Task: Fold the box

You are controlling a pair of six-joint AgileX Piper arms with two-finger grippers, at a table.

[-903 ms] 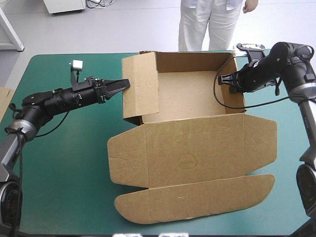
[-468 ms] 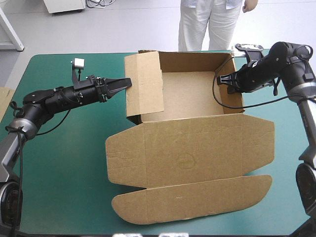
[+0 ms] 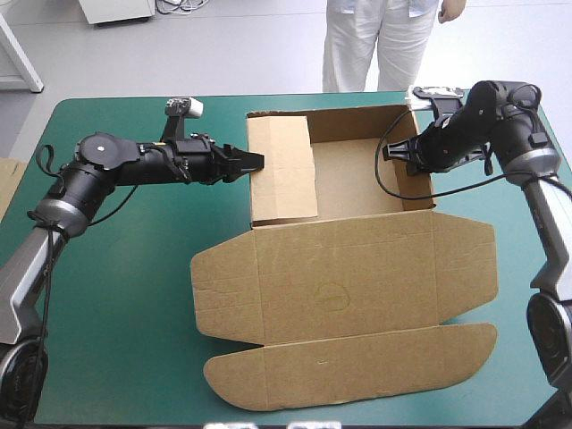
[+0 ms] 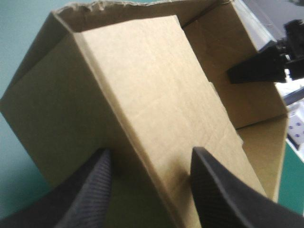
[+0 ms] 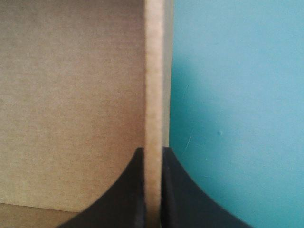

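Note:
The brown box (image 3: 357,174) stands as an open tray at the far middle of the teal-green cover, its lid (image 3: 340,286) lying flat toward the front. The left side flap (image 3: 284,170) leans inward over the tray. My left gripper (image 3: 257,162) touches that flap from outside. In the left wrist view the left gripper (image 4: 151,152) is open, its fingers astride the fold of the flap (image 4: 156,95). My right gripper (image 3: 389,152) sits at the right wall. In its wrist view the right gripper (image 5: 153,152) is shut on the wall's edge (image 5: 153,71).
An edge of more brown board (image 3: 7,183) shows at the table's left edge. Bare teal-green cover (image 3: 116,295) lies left of the lid and along the front left. The right gripper (image 4: 251,69) appears beyond the box in the left wrist view.
My left gripper has moved right, and the left flap has swung inward over the tray. The box has stayed in nearly the same place. The right gripper keeps its hold on the right wall.

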